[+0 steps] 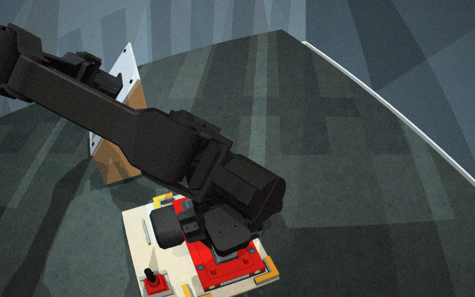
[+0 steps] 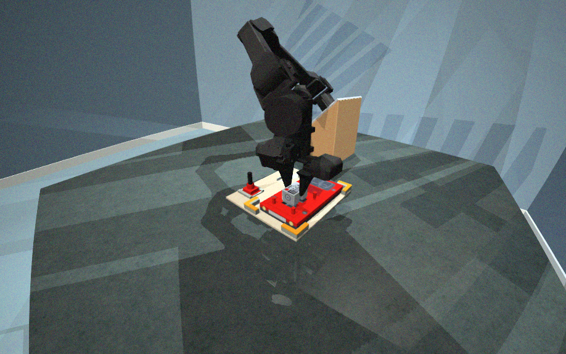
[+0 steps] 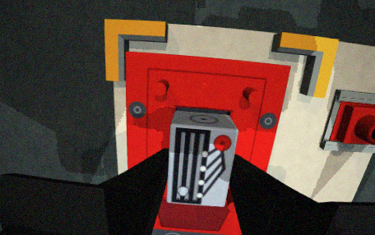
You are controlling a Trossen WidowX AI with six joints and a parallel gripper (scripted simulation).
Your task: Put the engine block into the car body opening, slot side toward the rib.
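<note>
The grey engine block (image 2: 288, 197) (image 3: 197, 164) stands upright over the opening in the red car body (image 1: 201, 257) (image 2: 311, 205) (image 3: 206, 92). Its top is well above the hood; I cannot tell how deep its bottom sits. A dark strip of the opening (image 3: 203, 109) shows along one side of the block. Stripes and a red round cap mark its top. My gripper (image 2: 295, 189) (image 3: 199, 158) is shut on the block, one black finger on each side. In the top view the gripper hides most of the block. The slot side and the rib are not clearly visible.
Red pegs (image 3: 161, 89) stand up from the hood near the block. Orange corner brackets (image 1: 273, 271) (image 2: 295, 229) (image 3: 133, 29) surround the car on the cream board (image 1: 134, 227) (image 3: 293, 144). A red base with a black knob (image 1: 154, 284) (image 2: 250, 188) stands beside it. A wooden box (image 1: 119, 171) (image 2: 346, 129) stands behind.
</note>
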